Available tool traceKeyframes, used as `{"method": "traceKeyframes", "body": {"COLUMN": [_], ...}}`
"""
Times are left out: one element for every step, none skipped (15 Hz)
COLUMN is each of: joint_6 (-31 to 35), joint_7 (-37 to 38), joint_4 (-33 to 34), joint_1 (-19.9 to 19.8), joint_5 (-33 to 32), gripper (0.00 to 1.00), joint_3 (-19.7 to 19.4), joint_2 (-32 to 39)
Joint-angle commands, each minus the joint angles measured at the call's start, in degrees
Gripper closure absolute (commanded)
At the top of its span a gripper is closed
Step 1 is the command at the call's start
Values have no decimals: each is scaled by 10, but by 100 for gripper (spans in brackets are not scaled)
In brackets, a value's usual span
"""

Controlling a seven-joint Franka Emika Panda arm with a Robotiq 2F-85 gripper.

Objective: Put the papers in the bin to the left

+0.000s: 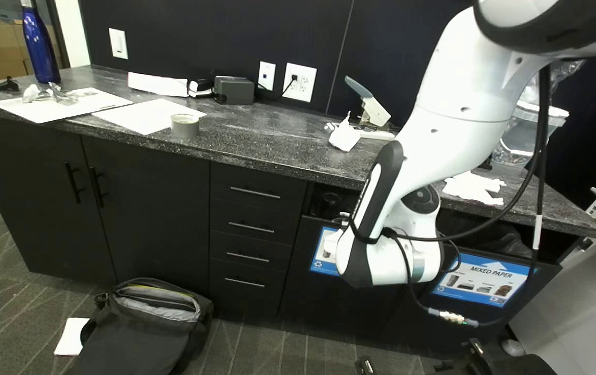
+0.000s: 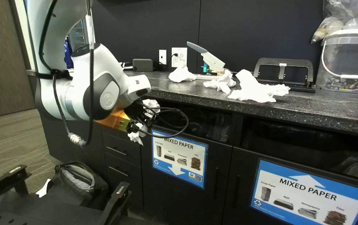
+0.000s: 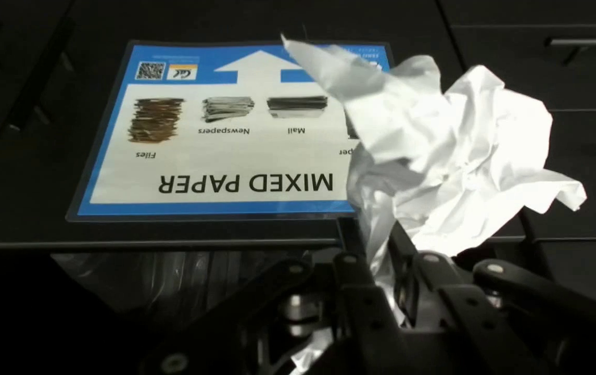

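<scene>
A dark speckled counter [image 1: 256, 130] runs along a black wall [image 1: 214, 31] in both exterior views. Toward its left end stands a blue bottle [image 1: 40, 49], with flat white sheets [image 1: 141, 117] and a round grey roll [image 1: 185, 126] closer to the near edge. Farther right, a stapler [image 2: 211, 61] stands by the wall; crumpled papers [image 2: 254, 89] lie near it, and a hole punch [image 2: 282, 67] and a clear bucket [image 2: 344, 61] stand farther right still. A dark bag [image 1: 144, 338] sits on the floor at left. The arm [image 1: 448, 114] hangs before the counter and blocks part of the left bin [image 1: 339, 304] in an exterior view. The gripper [image 3: 376, 245], near that bin, has its fingers [image 3: 404, 247] set narrow, holding crumpled white paper [image 3: 454, 156], which covers part of the bin's label [image 3: 225, 125] in the wrist view. I cannot tell whether the gripper is over the bin or in front of it.
</scene>
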Motion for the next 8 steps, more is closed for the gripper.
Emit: {"method": "traceKeyframes", "body": {"joint_6": [118, 140, 158, 174, 192, 199, 207, 206], "joint_7": [-39, -50, -57, -61, -66, -69, -72, -75], "joint_4": [84, 110, 134, 162, 189, 217, 245, 275], "joint_1": [-39, -48, -58, -70, -79, -91, -102, -112], "joint_5": [43, 46, 47, 47, 49, 49, 48, 49], "gripper": [84, 83, 84, 83, 83, 83, 83, 83], "joint_3": [35, 38, 42, 45, 49, 52, 55, 59], "joint_2": [89, 109, 124, 142, 161, 173, 192, 211]}}
